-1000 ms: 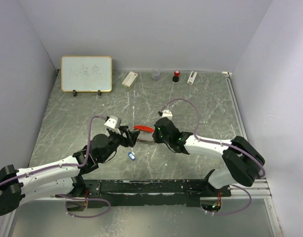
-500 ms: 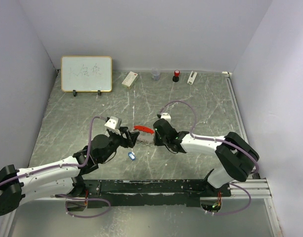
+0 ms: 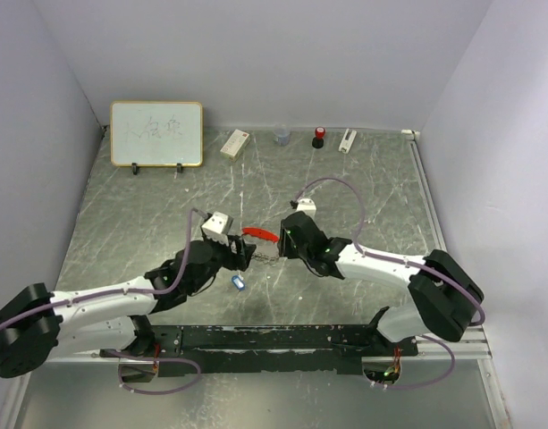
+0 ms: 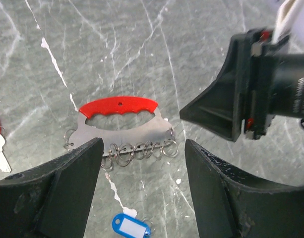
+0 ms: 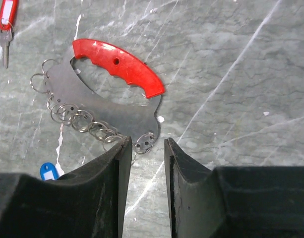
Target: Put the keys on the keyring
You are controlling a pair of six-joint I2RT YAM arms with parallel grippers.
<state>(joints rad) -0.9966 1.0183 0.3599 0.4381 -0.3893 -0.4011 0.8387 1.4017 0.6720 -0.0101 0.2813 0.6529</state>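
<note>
Left gripper [image 4: 143, 148], jaws spread wide and holding nothing, hangs over the grey marbled table [image 3: 390, 197]; nearest the arms lies the blue key [image 4: 130, 226], alone; just beyond it the keyring [image 4: 119, 124] rests flat, red grip on its far side, small rings along its near edge; right gripper [image 5: 148, 141], jaws narrowly parted, is just off its right end, holding nothing; the red key [image 5: 6, 17] lies apart on the left; a whiteboard [image 3: 156, 133] stands at the far wall.
</note>
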